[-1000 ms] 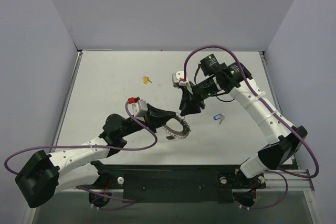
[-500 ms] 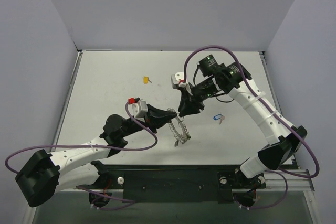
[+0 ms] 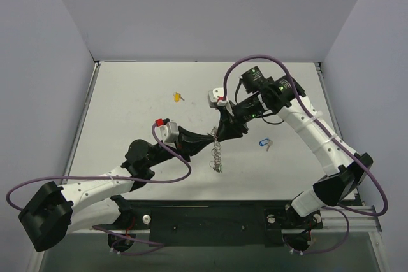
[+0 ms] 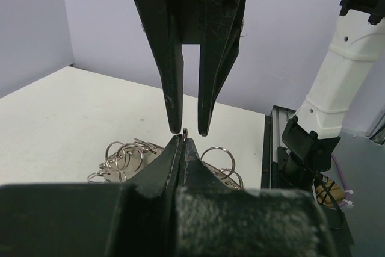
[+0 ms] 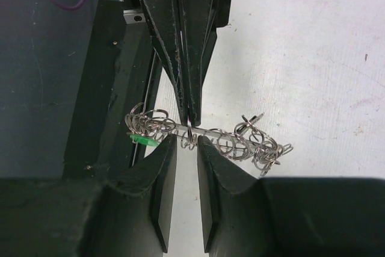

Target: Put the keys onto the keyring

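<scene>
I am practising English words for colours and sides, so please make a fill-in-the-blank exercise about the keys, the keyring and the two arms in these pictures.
1. The far key, near the back wall, has a ___ head.
2. The hanging key, caught on the keyring, has a ___ head.
3. The ___ arm's jaws are shut on the keyring.
Missing words: yellow; green; left.
</scene>
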Available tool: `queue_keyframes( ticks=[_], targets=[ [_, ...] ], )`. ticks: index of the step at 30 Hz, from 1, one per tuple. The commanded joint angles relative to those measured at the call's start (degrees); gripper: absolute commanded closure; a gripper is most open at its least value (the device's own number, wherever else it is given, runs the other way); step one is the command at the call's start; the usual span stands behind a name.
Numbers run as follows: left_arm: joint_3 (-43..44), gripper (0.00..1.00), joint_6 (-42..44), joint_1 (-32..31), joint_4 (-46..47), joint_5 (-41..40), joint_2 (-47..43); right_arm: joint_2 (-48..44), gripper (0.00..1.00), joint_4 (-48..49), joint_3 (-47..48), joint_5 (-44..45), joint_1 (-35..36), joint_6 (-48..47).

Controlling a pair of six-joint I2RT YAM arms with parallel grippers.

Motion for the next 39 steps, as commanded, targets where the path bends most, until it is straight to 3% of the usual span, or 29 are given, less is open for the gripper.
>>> queue_keyframes(
  ticks=[1, 28, 31, 39],
  targets=[
    [0.47, 1.0, -0.87, -0.44, 5.85, -1.47, -1.18, -0.49, 0.83, -1.77, 0.52, -1.68, 0.74, -1.19],
    [-1.2, 1.0, -2.45, -0.44, 9.1, -4.02, -2.15, -0.23, 0.92, -1.51, -1.5, 2.71, 3.64, -2.96],
    [-1.2, 1.0, -2.54, -0.44, 9.1, -3.93, -2.15, 0.03, 1.0, -1.16, -1.24, 2.72, 3.82, -2.25],
    [-1.73, 1.0, -3.15, -0.53, 9.1, -3.76, -1.36, -0.58, 1.0, 1.56, -0.45, 2.62, 3.91, 3.53]
  ],
)
